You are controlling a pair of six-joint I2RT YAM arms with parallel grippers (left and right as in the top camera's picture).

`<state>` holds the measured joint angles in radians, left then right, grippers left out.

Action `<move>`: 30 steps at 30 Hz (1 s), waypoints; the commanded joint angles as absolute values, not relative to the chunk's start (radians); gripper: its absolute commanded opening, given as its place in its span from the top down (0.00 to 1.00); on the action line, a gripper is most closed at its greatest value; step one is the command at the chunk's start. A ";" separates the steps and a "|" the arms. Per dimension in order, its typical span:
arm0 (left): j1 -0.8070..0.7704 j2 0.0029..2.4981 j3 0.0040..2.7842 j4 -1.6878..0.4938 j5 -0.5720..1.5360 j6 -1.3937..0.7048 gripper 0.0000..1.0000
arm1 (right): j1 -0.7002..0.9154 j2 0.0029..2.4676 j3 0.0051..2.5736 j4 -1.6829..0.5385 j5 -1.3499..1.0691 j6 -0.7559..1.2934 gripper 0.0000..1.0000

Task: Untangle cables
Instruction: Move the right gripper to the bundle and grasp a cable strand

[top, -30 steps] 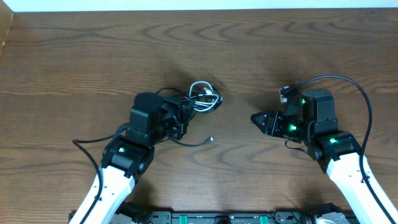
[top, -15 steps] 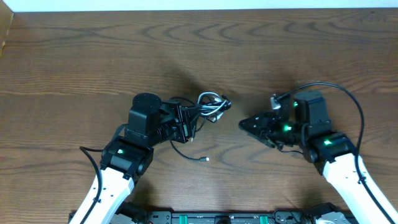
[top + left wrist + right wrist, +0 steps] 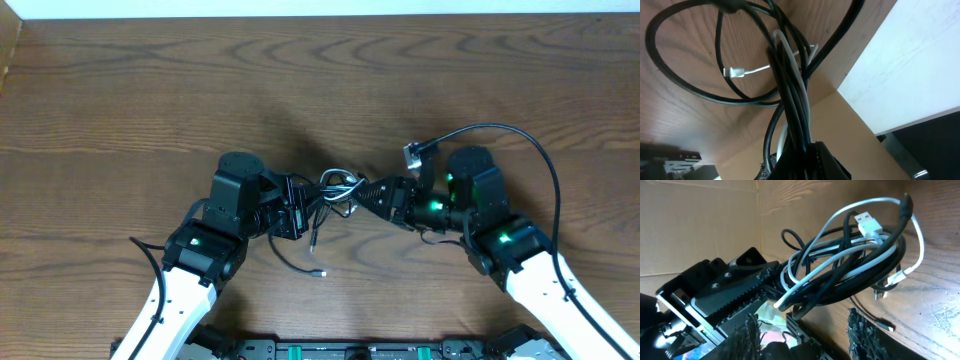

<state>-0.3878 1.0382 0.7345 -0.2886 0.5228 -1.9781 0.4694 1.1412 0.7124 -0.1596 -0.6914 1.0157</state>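
A tangled bundle of cables [image 3: 340,186] is held up over the middle of the wooden table [image 3: 150,90], pinched tight in the left gripper [image 3: 303,203], whose jaws are closed on the gathered strands. The right gripper [image 3: 362,192] faces it from the other side, its fingers [image 3: 751,330] spread apart and its tips just beside the knot. In the right wrist view, the white cable [image 3: 805,272] loops through the black cables [image 3: 850,282], with its USB plug [image 3: 867,224] poking out at the top. One black strand trails toward the table's near edge and ends in a small plug [image 3: 320,272] on the wood.
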 commanded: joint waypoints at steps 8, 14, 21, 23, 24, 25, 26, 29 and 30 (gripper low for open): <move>-0.384 1.039 0.739 -0.287 0.542 -1.884 0.92 | 0.543 1.174 0.724 -0.138 -0.641 1.074 0.50; -0.384 1.038 0.739 -0.286 0.543 -1.879 0.92 | 0.565 1.216 0.724 -0.138 -0.579 1.088 0.55; -0.384 1.037 0.739 -0.268 0.562 -1.877 0.92 | 0.564 1.274 0.724 -0.174 -0.476 1.087 0.72; -0.384 1.038 0.739 -0.249 0.587 -1.877 0.92 | 0.563 1.286 0.724 -0.200 -0.419 1.087 0.74; -0.384 1.038 0.739 -0.240 0.600 -1.877 0.92 | 0.562 1.292 0.724 -0.212 -0.387 1.086 0.74; -0.384 1.038 0.739 -0.235 0.604 -1.877 0.92 | 0.561 1.296 0.724 -0.216 -0.368 1.086 0.75; -0.384 1.037 0.739 -0.234 0.603 -1.877 0.92 | 0.559 1.296 0.724 -0.217 -0.356 1.083 0.75; -0.384 1.038 0.739 -0.234 0.601 -1.849 0.92 | 0.555 1.296 0.724 -0.207 -0.354 1.065 0.76; -0.384 1.038 0.739 -0.234 0.596 -1.836 0.92 | 0.555 1.296 0.724 -0.204 -0.359 1.054 0.77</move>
<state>-0.3870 1.0382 0.7345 -0.2394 0.5728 -1.8801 0.5575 1.2972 0.7124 -0.2115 -0.4068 1.0832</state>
